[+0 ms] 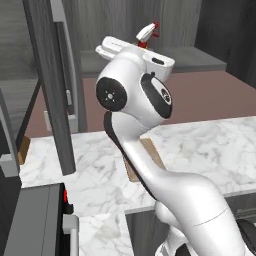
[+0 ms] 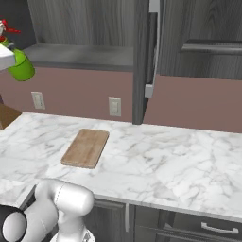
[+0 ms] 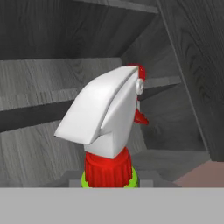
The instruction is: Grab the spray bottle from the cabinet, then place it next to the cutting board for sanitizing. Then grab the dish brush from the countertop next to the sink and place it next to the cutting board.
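My gripper [image 2: 9, 59] is shut on the spray bottle [image 2: 21, 69], a green bottle with a red-and-white nozzle, and holds it in the air at the left, above the countertop [image 2: 165, 160]. The nozzle [image 1: 148, 33] rises behind my white hand, and in the hand view the spray bottle [image 3: 109, 131] stands close up and upright before the cabinet's grey shelf [image 3: 175, 157]. The cabinet [image 2: 80, 54] is open, its door [image 2: 142, 61] edge-on with a bar handle. The cutting board [image 2: 86, 148] lies flat on the marble, right of and below the bottle. The dish brush and sink are out of view.
Two wall outlets [image 2: 115, 107] sit on the brown backsplash. A brown wooden object [image 2: 6, 116] stands at the counter's left end. The open cabinet door [image 1: 50, 85] hangs over the counter. Drawer fronts with a metal handle [image 2: 220, 229] run under the counter edge.
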